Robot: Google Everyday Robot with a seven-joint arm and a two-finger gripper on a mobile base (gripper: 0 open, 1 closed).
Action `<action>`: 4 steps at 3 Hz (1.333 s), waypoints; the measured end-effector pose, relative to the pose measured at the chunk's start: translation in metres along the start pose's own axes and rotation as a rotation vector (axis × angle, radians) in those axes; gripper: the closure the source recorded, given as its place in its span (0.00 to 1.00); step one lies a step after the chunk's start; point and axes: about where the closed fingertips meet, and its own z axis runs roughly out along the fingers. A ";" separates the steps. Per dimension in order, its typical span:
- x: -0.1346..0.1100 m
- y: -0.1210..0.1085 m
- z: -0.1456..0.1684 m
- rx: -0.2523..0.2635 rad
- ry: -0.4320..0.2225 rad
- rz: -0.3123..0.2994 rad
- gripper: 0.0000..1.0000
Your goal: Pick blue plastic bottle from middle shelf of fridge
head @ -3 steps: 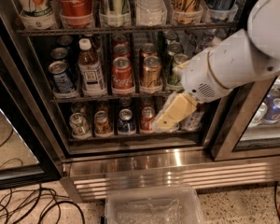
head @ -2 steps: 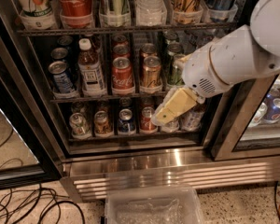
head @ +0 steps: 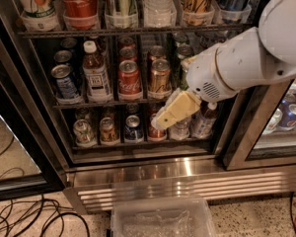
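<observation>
Camera view: the only view, facing the open fridge (head: 138, 168) from the front.
Middle shelf (head: 108, 102): a thin dark wire rack across the fridge, and everything below is placed against it.
Blue plastic bottle (head: 95, 74): stood upright on the middle shelf toward its left end, in the front row, white cap up and dark-printed label facing out. Nothing was touching it.
Neighbours on the middle shelf: a blue can (head: 65, 83) just to the bottle's left, a red Coca-Cola can (head: 129, 79) just to its right, then a bronze can (head: 160, 78).
Gripper (head: 163, 121): a tan wedge just under the middle shelf's front rail, right of its centre, slanting down and to the left in front of the cans (head: 133, 128) one level below. It was well apart from the bottle.
Grip: from where I stood I could not tell whether it was released or clenched, but it held nothing that I could see.
Arm (head: 237, 65): thick and white, reaching in from the right and covering the middle shelf's right end.
Clear plastic bin (head: 160, 218): on the floor well below the middle shelf, before the ribbed steel base.
Cables (head: 19, 217): dark loops on the floor, below and left of the middle shelf.
</observation>
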 end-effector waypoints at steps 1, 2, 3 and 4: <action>-0.016 0.012 0.013 0.046 -0.072 0.061 0.00; -0.033 0.015 0.039 0.091 -0.171 0.110 0.00; -0.054 0.015 0.065 0.069 -0.306 0.150 0.00; -0.060 0.023 0.073 0.047 -0.321 0.123 0.00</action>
